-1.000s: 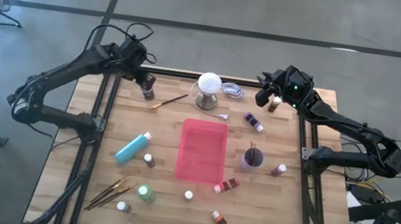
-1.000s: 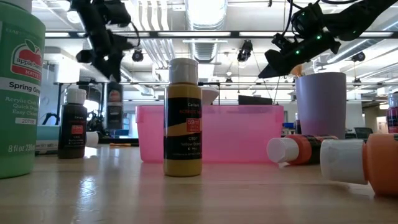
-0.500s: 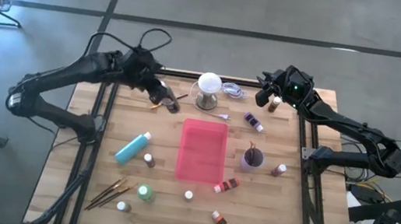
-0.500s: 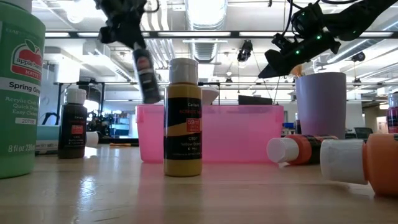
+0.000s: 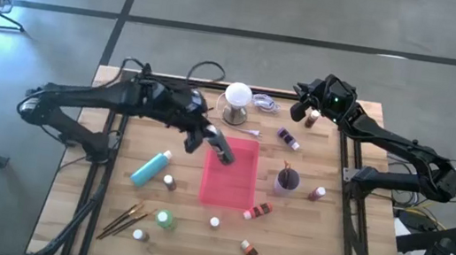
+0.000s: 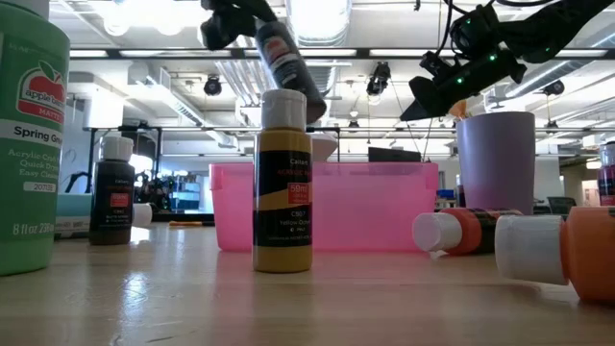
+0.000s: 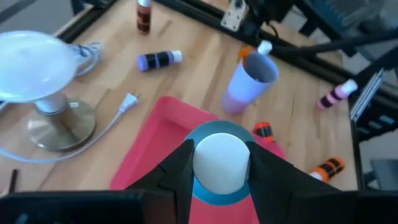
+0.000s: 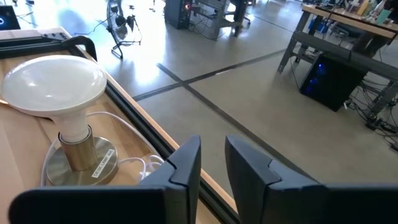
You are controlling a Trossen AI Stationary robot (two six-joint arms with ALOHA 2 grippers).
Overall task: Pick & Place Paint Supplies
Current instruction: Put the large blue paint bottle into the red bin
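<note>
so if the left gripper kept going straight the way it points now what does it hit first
Most likely the pink tray. The left gripper, jaws shut on a white-capped dark paint bottle, angles down over the tray's far end, so the bottle would meet the tray floor first. Height above it is unclear.

The green bottle (image 6: 29, 144) reads "Apple Barrel", "Spring Green"; other labels unreadable.

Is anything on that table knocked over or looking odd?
Several paint bottles lie on their sides: a purple bottle, an orange bottle near the front, and a teal bottle. The left gripper carries a dark bottle tilted above the pink tray. Nothing looks spilled.
</note>
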